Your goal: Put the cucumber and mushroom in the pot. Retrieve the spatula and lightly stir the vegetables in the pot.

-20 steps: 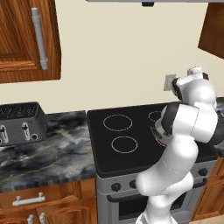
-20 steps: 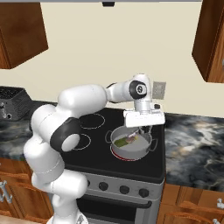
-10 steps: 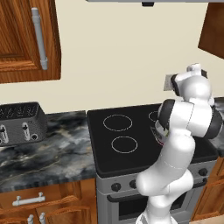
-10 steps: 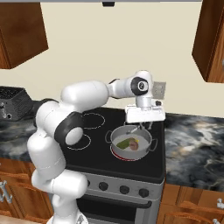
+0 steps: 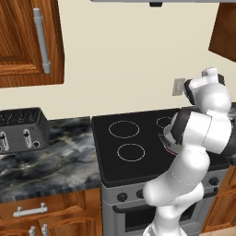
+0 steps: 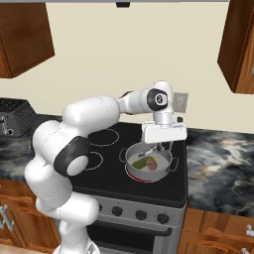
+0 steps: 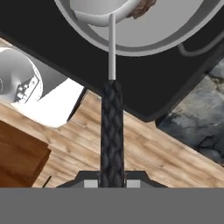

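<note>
The pot (image 6: 132, 155) stands on the front right burner of the stove. Inside it lie the green cucumber (image 6: 140, 162) and, right beside it, the brownish mushroom (image 6: 153, 166). My gripper (image 6: 163, 146) hangs over the pot's far right rim, pointing down, shut on the spatula (image 6: 150, 154), whose lower end reaches into the pot. In the hand view the gripper (image 7: 112, 182) clamps the spatula's black braided handle (image 7: 112, 131). Its thin silver shaft runs up over the pot's rim (image 7: 175, 40), with the mushroom (image 7: 142, 8) at the top edge. My arm covers most of the pot (image 5: 167, 140) in the left base view.
The black stove top (image 6: 111, 173) has its left burners (image 5: 130, 152) bare. A dark toaster (image 5: 20, 129) sits on the marble counter at the left. More marble counter (image 6: 218, 158) lies right of the stove. Wooden cabinets hang above on both sides.
The hand has drifted slightly right and back over the pot with the spatula still in its grip, and the elbow has swung. The vegetables stay in the pot.
</note>
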